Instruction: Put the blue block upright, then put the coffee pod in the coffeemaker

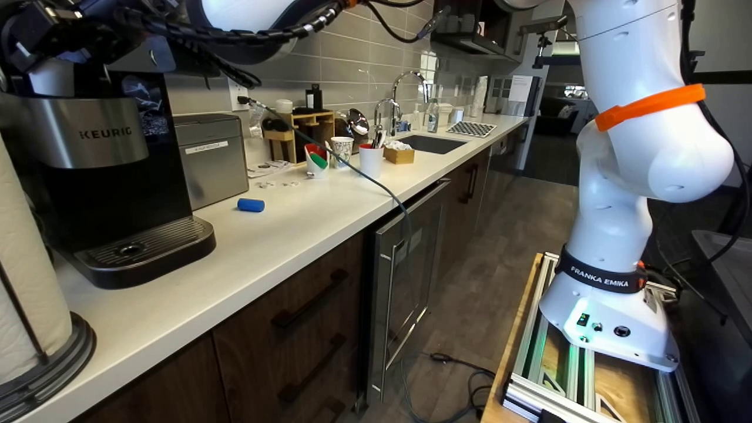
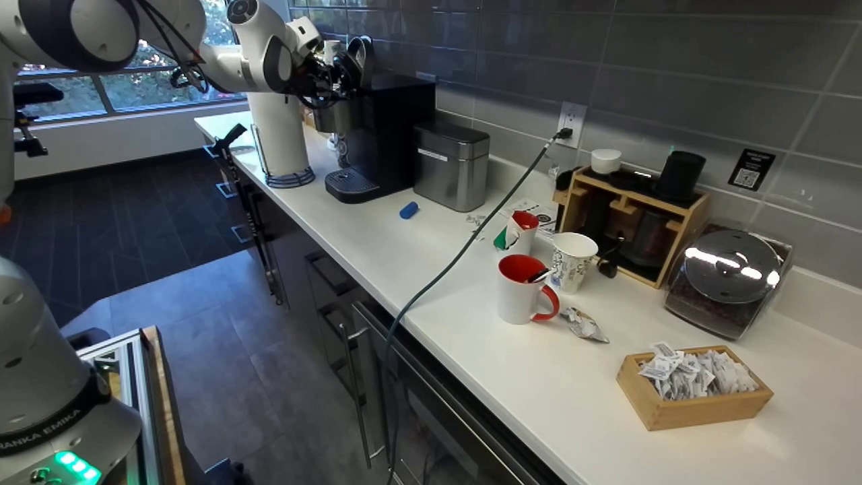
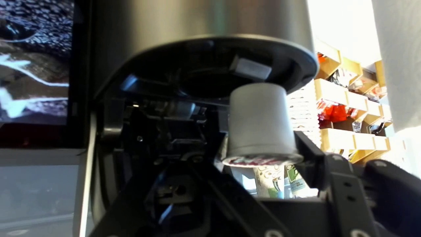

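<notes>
Pincer (image 3: 263,150) clamped on coffee pod (image 3: 261,117), right of centre in wrist view. In an exterior view: coffeemaker (image 1: 114,185) at left, blue block (image 1: 251,205) on its side on counter (image 1: 299,214).

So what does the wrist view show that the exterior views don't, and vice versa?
Only the wrist view shows the printed lid of the coffee pod, the dark cavity inside the coffeemaker, and red packets. Only the exterior views show the blue block lying on its side and the wooden box of sachets. Both show the coffeemaker and the coffee pod held in the jaws.
</notes>
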Motion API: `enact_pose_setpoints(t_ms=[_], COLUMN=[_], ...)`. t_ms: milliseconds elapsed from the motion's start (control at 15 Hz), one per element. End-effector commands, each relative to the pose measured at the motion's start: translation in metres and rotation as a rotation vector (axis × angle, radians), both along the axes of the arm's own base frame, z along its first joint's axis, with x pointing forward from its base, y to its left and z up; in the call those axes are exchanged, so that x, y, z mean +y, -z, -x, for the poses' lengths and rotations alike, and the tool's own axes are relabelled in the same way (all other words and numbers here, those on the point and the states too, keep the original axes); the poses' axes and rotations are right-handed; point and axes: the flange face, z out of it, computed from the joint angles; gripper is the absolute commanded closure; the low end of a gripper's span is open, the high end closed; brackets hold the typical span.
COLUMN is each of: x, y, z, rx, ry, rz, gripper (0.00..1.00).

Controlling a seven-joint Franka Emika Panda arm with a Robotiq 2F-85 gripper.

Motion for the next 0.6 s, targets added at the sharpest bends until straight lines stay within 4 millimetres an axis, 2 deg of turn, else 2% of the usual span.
enact_pose_setpoints(t_ms=[0,333,400,467,533], x=[-0.0149,-0.0241,-0.0218,-0.0208,-0.0204], y=[0.0,0.0022,0.0034,0.0037,0.0028], z=[0.006,0.0046,0.0039,0.0039,0.0043], rx=[0.039,0.05,0.052,0.054,0.052], ry=[0.055,0.095,0.088,0.085,0.085], rz=[0.002,0.001,0.002,0.002,0.004], gripper=[0.71,0.71,0.21,0.2,0.15])
